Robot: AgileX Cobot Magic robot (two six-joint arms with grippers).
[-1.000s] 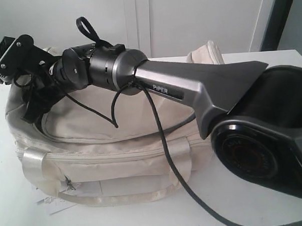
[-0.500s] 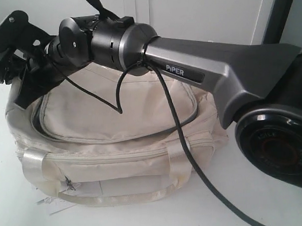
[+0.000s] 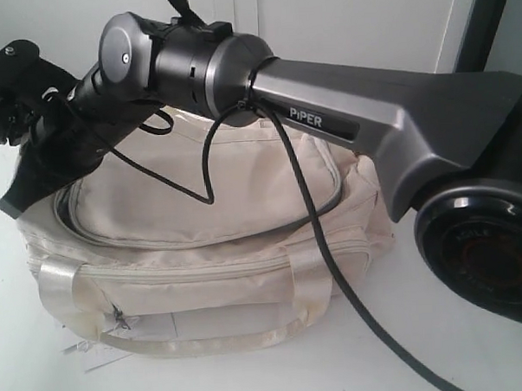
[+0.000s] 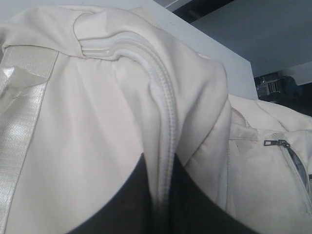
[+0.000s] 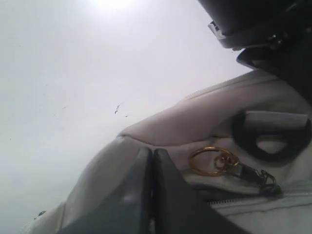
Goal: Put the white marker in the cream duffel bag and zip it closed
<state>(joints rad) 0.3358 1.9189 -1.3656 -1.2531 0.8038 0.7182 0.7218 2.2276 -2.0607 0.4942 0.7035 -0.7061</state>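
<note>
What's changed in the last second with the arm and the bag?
The right arm lifted: its wrist rose in the exterior view, and the right gripper swung further left over the end of the cream duffel bag. Nothing was visibly taken hold of or let go. The bag stayed where it was.

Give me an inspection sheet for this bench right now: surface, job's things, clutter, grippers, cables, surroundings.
Surface: white table, carrying the bag.
Job's things: cream duffel bag lying on the table, gold charm at its zipper; white marker: nothing seen.
Clutter: white paper poking from under the bag.
Grippers: left gripper pinching a fold of bag fabric along the zipper; right gripper shut, empty, beside the charm.
Cables: black cable hanging from the right arm across the bag.
Surroundings: white panels behind; dark post.
</note>
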